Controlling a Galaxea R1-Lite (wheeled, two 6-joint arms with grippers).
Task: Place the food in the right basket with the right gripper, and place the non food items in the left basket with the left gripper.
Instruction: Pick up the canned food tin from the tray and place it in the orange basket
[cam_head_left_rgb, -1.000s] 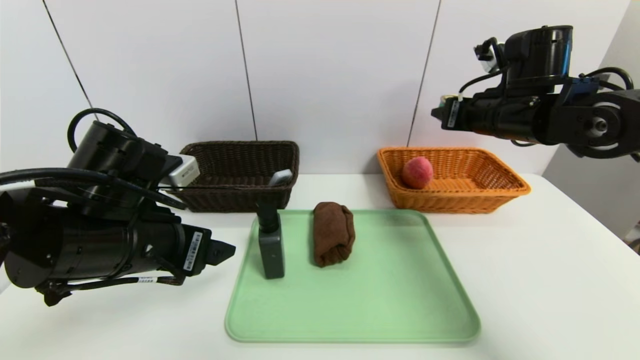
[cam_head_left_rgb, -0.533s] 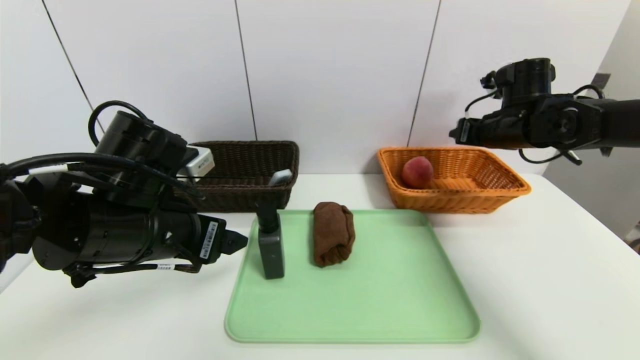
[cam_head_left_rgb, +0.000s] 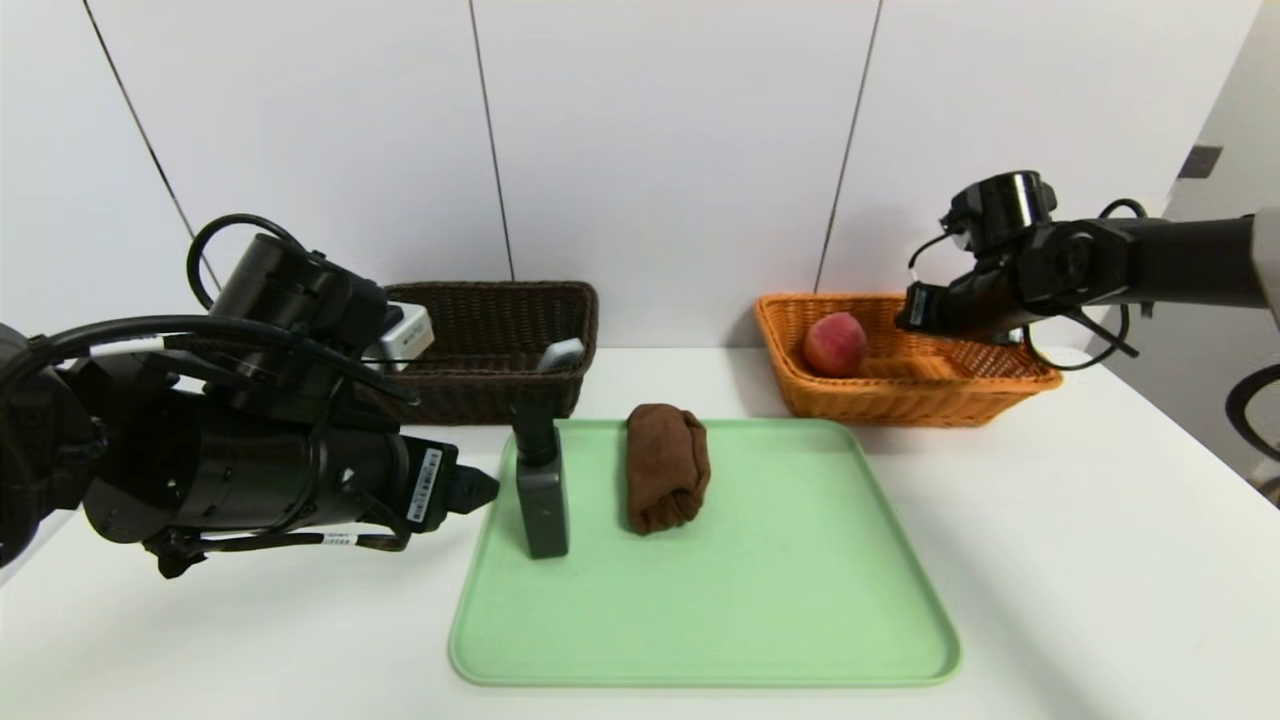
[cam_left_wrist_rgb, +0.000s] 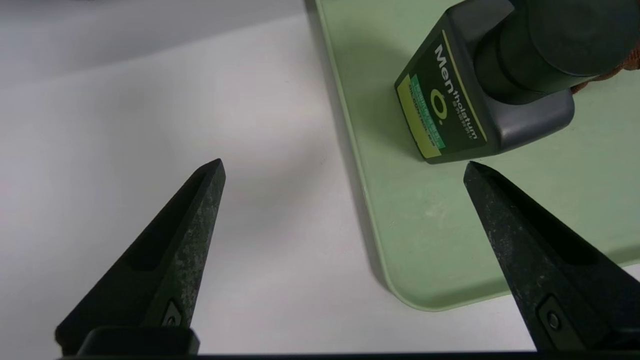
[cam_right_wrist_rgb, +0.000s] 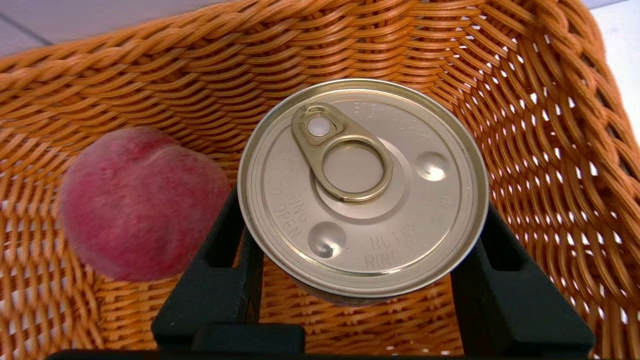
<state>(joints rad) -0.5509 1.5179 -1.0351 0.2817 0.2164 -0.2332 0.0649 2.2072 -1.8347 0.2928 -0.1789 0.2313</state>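
My right gripper (cam_right_wrist_rgb: 362, 220) is clamped on a tin can (cam_right_wrist_rgb: 363, 187), pull-ring lid facing my wrist camera, held above the inside of the orange basket (cam_head_left_rgb: 1010, 385) at the table's right rear. A peach (cam_right_wrist_rgb: 142, 202) already lies in that basket, just beside the can and clear of my fingers. My left gripper (cam_left_wrist_rgb: 345, 167) has its jaws spread wide with nothing between them, hanging over the left edge of the green tray (cam_head_left_rgb: 760, 620); one fingertip (cam_left_wrist_rgb: 212, 172) is over the white table (cam_head_left_rgb: 1100, 560), the other over the tray. A dark bottle (cam_left_wrist_rgb: 480, 95) stands upright on the tray just ahead of it, not touched. A rolled brown towel (cam_head_left_rgb: 667, 467) lies beside the bottle. The dark basket (cam_head_left_rgb: 500, 345) sits at left rear with a small grey item (cam_head_left_rgb: 561, 354) in it.
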